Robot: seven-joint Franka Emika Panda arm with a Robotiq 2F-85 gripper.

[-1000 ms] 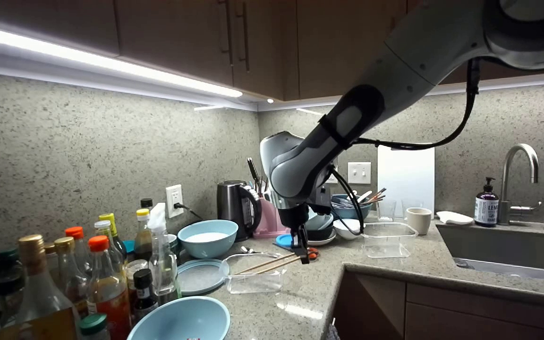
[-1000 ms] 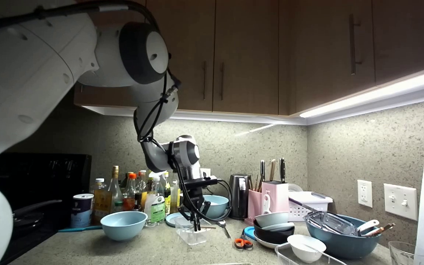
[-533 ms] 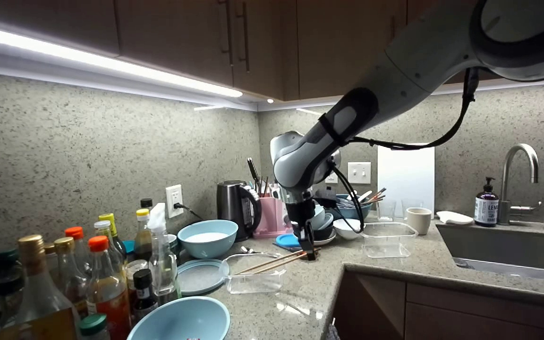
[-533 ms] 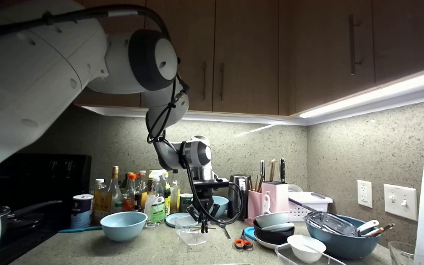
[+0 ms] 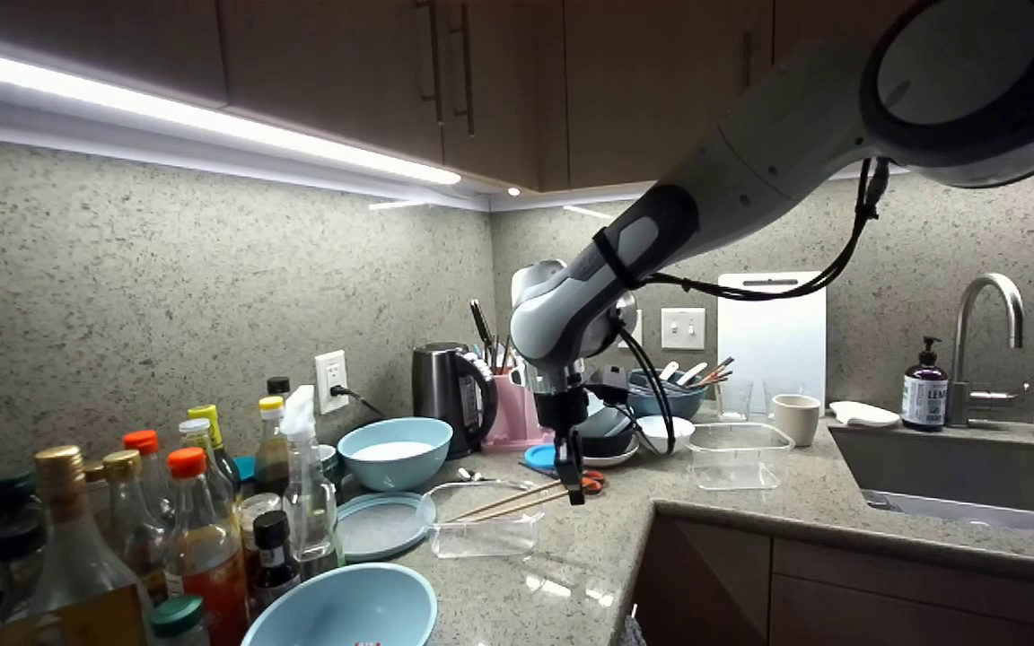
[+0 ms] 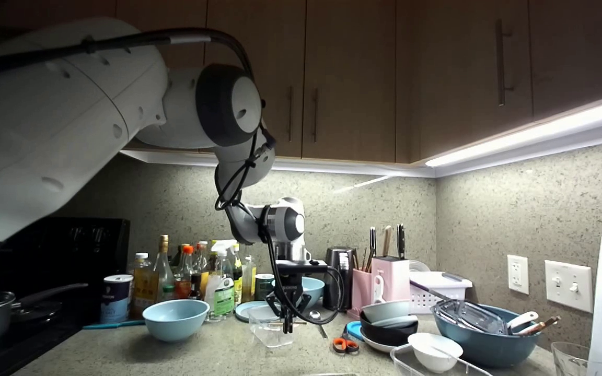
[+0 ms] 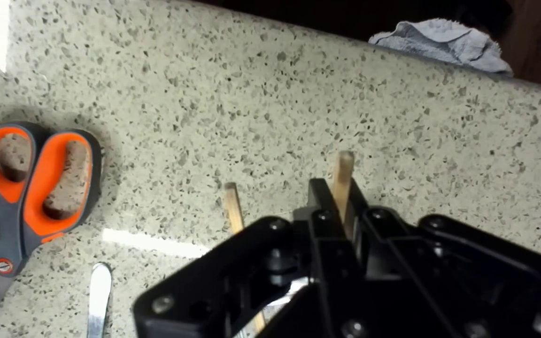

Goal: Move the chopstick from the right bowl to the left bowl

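Observation:
Two wooden chopsticks lean out over the rim of a clear container (image 5: 481,543), also in an exterior view (image 6: 277,342). My gripper (image 7: 338,185) is narrow, with its fingers on both sides of the nearer chopstick (image 7: 344,171) close to its free end. It appears shut on it. The second chopstick (image 7: 234,206) lies beside the fingers, untouched. In an exterior view the gripper (image 5: 576,493) is beside the container, a little above the counter. A light blue bowl (image 5: 346,601) stands apart, also seen in an exterior view (image 6: 175,319). The chopsticks' lower ends are hard to see.
Orange-handled scissors (image 7: 57,183) and a metal utensil (image 7: 99,298) lie near the gripper. A blue lid (image 5: 382,528) and another blue bowl (image 5: 395,458) sit behind the container. Bottles (image 5: 207,538) crowd one side. Stacked bowls (image 6: 390,325) stand beyond the scissors. The counter edge has a towel (image 7: 444,44).
In both exterior views my gripper first shifted right, then came back left and slightly lower, at the chopsticks' free ends. The container and bowls have not moved.

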